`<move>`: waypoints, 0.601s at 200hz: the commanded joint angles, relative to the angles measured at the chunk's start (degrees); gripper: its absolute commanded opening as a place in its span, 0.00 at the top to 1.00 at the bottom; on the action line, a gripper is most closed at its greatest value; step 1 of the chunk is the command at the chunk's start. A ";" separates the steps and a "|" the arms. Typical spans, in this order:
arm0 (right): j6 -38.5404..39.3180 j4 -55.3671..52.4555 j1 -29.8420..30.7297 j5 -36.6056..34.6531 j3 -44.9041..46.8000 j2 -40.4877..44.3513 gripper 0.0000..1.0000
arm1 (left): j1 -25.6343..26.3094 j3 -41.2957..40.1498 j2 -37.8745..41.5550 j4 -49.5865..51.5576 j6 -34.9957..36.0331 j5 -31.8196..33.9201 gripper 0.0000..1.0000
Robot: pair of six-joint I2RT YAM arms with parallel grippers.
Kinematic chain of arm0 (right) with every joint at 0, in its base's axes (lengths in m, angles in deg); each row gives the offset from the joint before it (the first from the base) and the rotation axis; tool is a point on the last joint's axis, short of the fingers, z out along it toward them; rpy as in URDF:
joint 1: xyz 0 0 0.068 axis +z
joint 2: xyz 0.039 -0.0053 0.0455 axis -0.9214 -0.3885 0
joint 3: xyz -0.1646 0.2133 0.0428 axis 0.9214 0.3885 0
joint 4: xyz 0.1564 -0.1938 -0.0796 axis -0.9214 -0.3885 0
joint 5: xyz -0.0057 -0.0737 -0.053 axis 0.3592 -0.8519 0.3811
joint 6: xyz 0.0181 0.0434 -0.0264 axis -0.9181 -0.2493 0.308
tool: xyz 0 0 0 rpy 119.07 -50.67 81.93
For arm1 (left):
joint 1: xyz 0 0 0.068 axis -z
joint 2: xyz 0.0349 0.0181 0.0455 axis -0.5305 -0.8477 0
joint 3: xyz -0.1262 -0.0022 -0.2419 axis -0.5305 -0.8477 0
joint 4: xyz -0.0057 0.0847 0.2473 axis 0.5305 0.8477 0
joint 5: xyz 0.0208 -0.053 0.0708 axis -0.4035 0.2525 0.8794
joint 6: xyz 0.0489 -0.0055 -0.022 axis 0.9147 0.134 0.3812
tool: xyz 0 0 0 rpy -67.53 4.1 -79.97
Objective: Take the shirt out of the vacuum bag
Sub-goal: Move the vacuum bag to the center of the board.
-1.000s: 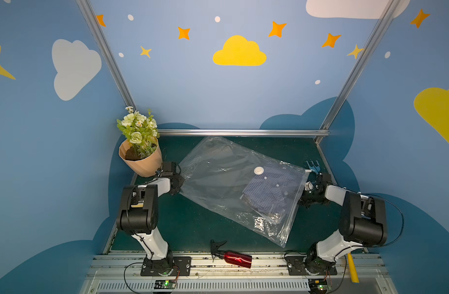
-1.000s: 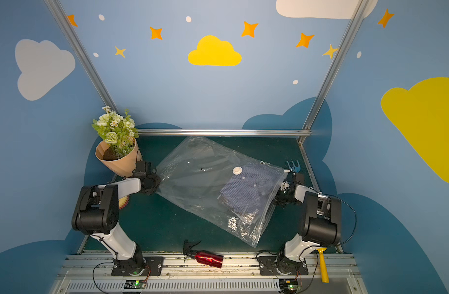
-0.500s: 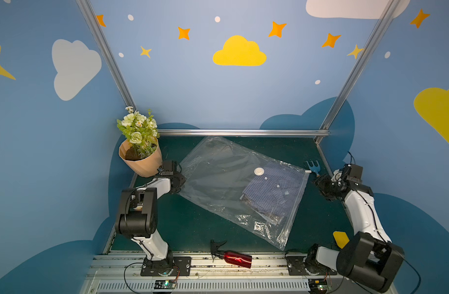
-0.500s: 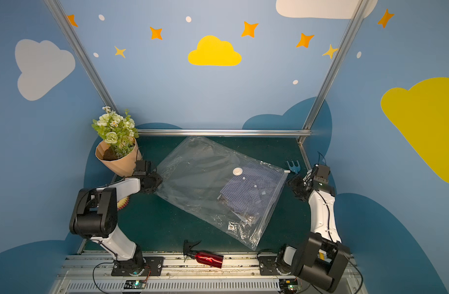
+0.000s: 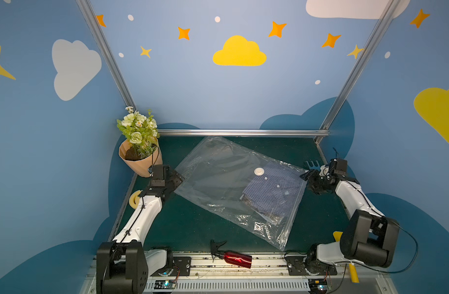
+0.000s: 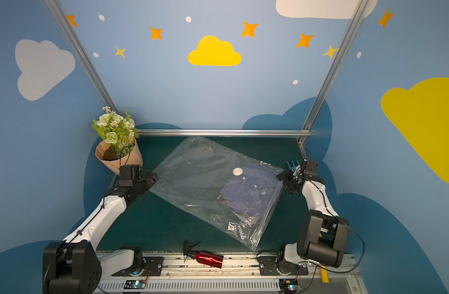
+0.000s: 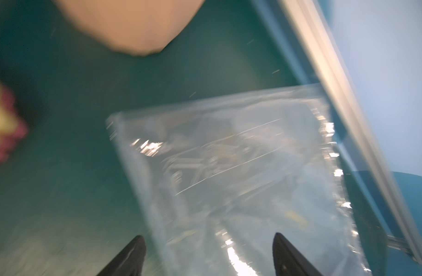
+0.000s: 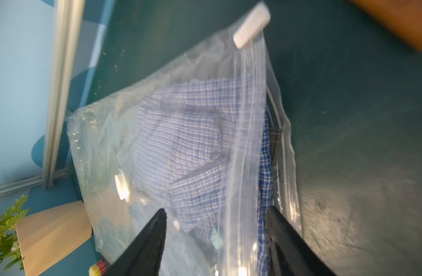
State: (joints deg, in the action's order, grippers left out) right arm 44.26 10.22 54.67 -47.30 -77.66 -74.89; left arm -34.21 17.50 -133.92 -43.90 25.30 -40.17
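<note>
Green table (image 5: 192, 229) carries the vacuum bag (image 5: 218, 175) mid-frame in both top views, shirt (image 5: 271, 193) still inside. Left gripper (image 7: 208, 239) and right gripper (image 8: 216, 209) have just released its ends; jaws spread, empty, so a regrasp seems needed.

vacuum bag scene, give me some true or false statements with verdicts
1. The checked shirt lies inside the vacuum bag. True.
2. The red spray bottle stands upright. False: it lies on its side by the front rail.
3. Both grippers are shut. False: the left gripper and the right gripper are open.
4. A round white valve sits on the bag's face. True.
5. The flower pot stands on the bag. False: it stands apart from it, in the back corner.
</note>
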 commanded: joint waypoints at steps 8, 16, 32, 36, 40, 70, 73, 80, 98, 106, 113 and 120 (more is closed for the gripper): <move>-0.41 3.03 1.22 2.43 -0.87 -3.03 0.40 | -1.17 -6.03 -0.41 -1.26 -5.49 -2.95 0.16; -0.39 3.24 1.21 2.37 -0.79 -3.34 0.43 | -1.18 -6.22 -1.29 -1.81 -5.25 -2.98 0.16; -0.35 3.62 1.26 2.59 -0.55 -4.11 0.49 | -1.32 -5.40 -4.65 -2.92 -4.88 -2.41 0.16; -0.49 3.76 1.34 2.58 -0.48 -4.28 0.52 | -1.19 -5.08 -5.61 -3.25 -4.51 -2.53 0.16; -0.53 3.87 1.32 2.69 -0.36 -4.48 0.54 | -1.29 -4.69 -6.63 -3.68 -4.37 -2.60 0.16; -1.15 4.80 1.62 2.94 0.61 -4.98 0.67 | -1.24 -2.86 -12.58 -8.02 -4.50 -3.48 0.22; -1.16 4.76 1.63 2.77 0.70 -5.05 0.68 | -1.20 -2.67 -13.05 -8.33 -4.34 -3.51 0.23; -1.23 4.75 1.59 2.77 0.88 -5.07 0.69 | -1.23 -2.08 -14.26 -8.73 -4.23 -3.39 0.25; -1.42 4.98 1.70 2.60 1.18 -5.14 0.72 | -1.24 -0.79 -17.05 -9.89 -3.45 -3.10 0.29; -1.43 4.98 1.75 2.48 1.06 -5.29 0.72 | -1.20 -0.10 -18.42 -10.22 -3.19 -2.79 0.31; -1.51 4.95 1.75 2.34 0.99 -5.38 0.72 | -1.24 0.42 -19.57 -10.60 -3.13 -2.61 0.33; -1.59 4.93 1.83 2.22 0.84 -5.55 0.73 | -1.24 0.81 -20.70 -11.36 -3.09 -2.83 0.35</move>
State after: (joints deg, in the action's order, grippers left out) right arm 43.06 14.52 56.11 -45.20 -77.11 -79.58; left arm -35.31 16.97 -151.10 -52.62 21.50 -43.16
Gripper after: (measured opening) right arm 0.279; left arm 0.680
